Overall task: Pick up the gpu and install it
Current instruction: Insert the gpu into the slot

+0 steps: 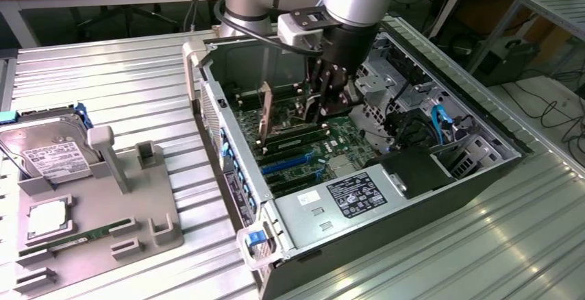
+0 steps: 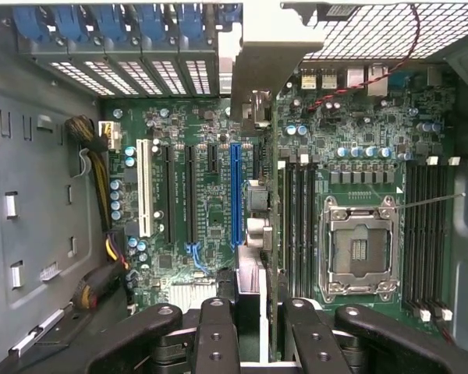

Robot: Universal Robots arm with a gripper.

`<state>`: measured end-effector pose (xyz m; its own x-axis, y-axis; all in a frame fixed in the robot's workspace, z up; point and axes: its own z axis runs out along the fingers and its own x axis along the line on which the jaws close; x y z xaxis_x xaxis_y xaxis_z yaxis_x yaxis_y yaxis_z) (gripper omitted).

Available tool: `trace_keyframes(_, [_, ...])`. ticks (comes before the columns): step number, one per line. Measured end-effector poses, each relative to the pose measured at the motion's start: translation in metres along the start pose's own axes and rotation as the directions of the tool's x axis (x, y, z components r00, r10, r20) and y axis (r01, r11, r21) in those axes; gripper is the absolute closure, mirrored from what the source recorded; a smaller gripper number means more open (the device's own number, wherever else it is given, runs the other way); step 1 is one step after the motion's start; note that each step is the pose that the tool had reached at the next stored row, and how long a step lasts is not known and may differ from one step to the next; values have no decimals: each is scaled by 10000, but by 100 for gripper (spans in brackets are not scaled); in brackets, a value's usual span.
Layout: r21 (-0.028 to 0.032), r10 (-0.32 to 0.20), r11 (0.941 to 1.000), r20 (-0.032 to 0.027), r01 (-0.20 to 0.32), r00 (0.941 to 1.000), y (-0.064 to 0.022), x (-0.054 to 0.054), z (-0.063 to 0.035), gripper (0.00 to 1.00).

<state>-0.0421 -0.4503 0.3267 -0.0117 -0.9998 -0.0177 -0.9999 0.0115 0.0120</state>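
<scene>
gpu (image 2: 251,156) edge-on between jaws — clamped, upright over motherboard (image 2: 195,202).

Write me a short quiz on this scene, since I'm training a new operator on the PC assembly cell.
1. True or false: the gripper is outside the computer case.
2. Where is the hard drive? A in the case; B on the grey fixture, at the exterior view's left; C in the gripper.
3. Fill in: the gripper holds the ____ on edge above the motherboard.
Key: 1 false; 2 B; 3 gpu.
</scene>
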Motion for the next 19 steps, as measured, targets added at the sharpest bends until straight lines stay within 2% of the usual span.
trace_keyframes(19, [2,67,10000,2,-67,10000,26,2,113,72])
